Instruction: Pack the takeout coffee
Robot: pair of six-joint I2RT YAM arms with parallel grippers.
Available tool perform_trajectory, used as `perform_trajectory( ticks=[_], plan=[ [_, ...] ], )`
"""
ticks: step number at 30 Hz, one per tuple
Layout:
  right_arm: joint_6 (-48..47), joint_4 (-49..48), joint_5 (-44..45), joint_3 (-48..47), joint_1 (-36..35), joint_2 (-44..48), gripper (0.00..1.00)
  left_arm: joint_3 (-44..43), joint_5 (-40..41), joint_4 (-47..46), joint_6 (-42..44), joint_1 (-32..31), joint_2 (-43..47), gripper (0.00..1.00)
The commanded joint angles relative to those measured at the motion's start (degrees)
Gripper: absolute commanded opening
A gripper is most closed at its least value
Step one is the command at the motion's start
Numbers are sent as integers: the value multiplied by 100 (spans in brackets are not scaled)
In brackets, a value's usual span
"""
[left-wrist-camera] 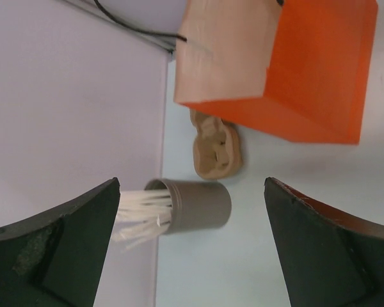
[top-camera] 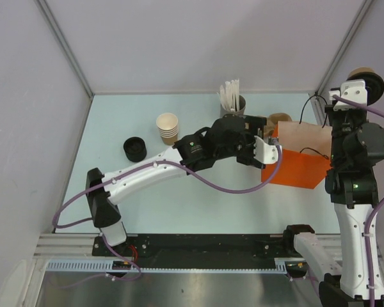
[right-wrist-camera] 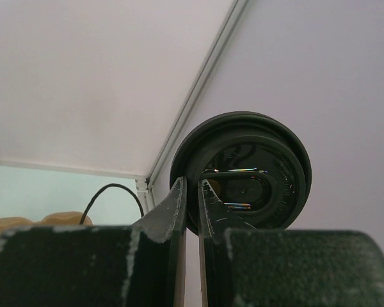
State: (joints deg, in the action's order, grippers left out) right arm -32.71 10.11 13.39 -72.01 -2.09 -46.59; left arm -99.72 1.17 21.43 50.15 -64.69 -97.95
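The takeout coffee (top-camera: 363, 75), a tan cup with a black lid, is held high at the far right, above and to the right of the orange paper bag (top-camera: 302, 165). My right gripper (top-camera: 351, 91) is shut on the rim of its lid. In the right wrist view the black lid (right-wrist-camera: 256, 167) fills the middle, with the gripper (right-wrist-camera: 193, 183) pinched on its left edge. My left gripper (top-camera: 267, 149) is open and empty, right at the bag's left side. In the left wrist view the gripper (left-wrist-camera: 192, 243) points past the bag (left-wrist-camera: 320, 70), which lies ahead with its tan inside showing.
A grey holder of white sticks (top-camera: 233, 102) (left-wrist-camera: 198, 206) stands at the back wall. A tan pulp piece (top-camera: 279, 119) (left-wrist-camera: 217, 150) lies behind the bag. A stack of lidless tan cups (top-camera: 168, 128) and a stack of black lids (top-camera: 135, 149) stand to the left.
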Motion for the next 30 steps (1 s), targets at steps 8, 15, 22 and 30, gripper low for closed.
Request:
perform_trajectory(
  ticks=[8,15,22,30],
  plan=[
    [-51,140,199,-68,165,1,0,-698,-741,-447,1154,-317,-892,100],
    [168,342,191,-59,463,-26,0,-582,-1046,61,1358,-325,-752,99],
    [432,325,-178,-59,736,-17,0,-1926,-1988,591,444,-352,-1287,99],
    [625,352,-363,-68,903,53,0,-2472,-2209,28,-49,-352,-1805,99]
  ],
)
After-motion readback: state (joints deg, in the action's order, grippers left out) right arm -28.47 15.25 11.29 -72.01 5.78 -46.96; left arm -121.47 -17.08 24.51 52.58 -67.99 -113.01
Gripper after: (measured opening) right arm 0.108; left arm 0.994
